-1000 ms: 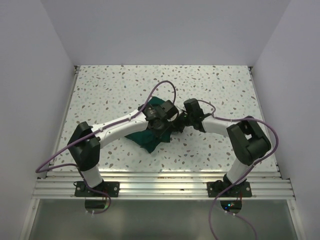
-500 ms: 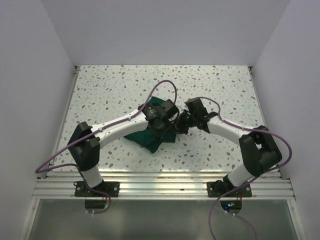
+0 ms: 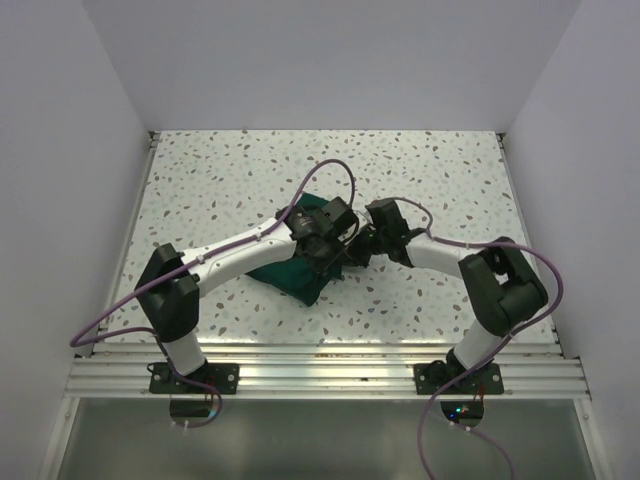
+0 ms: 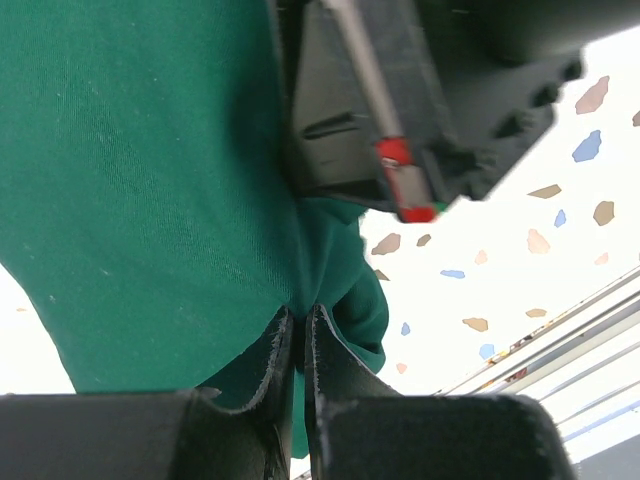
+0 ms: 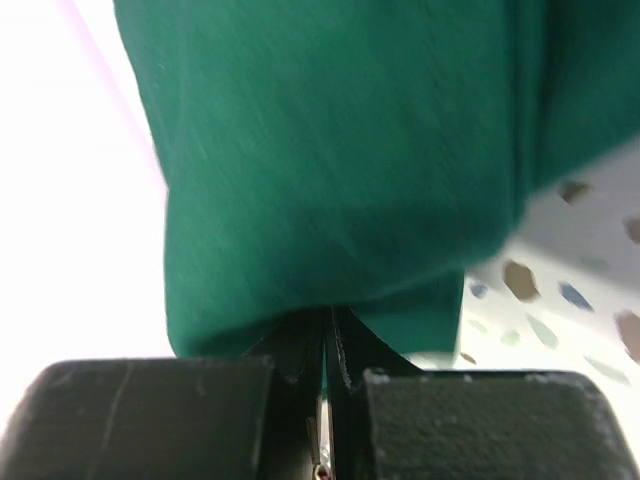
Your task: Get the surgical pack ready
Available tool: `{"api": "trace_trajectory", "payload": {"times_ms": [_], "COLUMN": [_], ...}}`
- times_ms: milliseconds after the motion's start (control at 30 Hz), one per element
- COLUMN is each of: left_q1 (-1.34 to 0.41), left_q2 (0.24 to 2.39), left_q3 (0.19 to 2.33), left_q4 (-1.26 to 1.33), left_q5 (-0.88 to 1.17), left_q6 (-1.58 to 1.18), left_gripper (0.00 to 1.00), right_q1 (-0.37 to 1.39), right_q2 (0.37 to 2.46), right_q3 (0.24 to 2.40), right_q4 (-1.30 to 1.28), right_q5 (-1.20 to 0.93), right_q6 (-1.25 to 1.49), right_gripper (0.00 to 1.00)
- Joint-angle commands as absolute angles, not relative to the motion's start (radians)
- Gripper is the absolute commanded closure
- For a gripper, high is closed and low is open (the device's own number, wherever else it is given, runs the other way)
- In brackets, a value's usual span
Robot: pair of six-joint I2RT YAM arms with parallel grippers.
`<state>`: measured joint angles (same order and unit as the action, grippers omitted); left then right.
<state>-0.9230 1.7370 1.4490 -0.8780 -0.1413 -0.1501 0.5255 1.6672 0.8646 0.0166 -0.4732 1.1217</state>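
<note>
The surgical pack, a green bundle, lay at the centre of the table. At its 3 o'clock edge, the left gripper and the right gripper each pinched cloth, probably to draw a fold taut.

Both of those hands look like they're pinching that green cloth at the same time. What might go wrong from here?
1. The left hand and the right hand each grip only a thin fold of the green cloth. A tug from either side might slip the fabric free and loosen the wrap.
2. The two hands sit very close together over the bundle, so a small move could knock one into the other.
</note>
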Motion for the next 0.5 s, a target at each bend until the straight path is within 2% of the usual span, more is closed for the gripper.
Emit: {"api": "trace_trajectory", "payload": {"times_ms": [0,467], "left_q1": [-0.928,-0.928], "left_q2": [1.695,1.701], "left_q3": [1.502,1.494], "left_q4": [-0.822,-0.81], "left_q5": [-0.087,-0.064], "left_q6": [-0.129,-0.123], "left_gripper": [1.0,1.0], "right_q1": [0.532,0.538], "right_q2": [1.697,1.839], "right_q3": [0.876,0.83], "right_q4": [0.189,0.53], "right_q5": [-0.492,-0.468], "right_q6": [1.177,1.307], "right_gripper": [1.0,1.0]}}
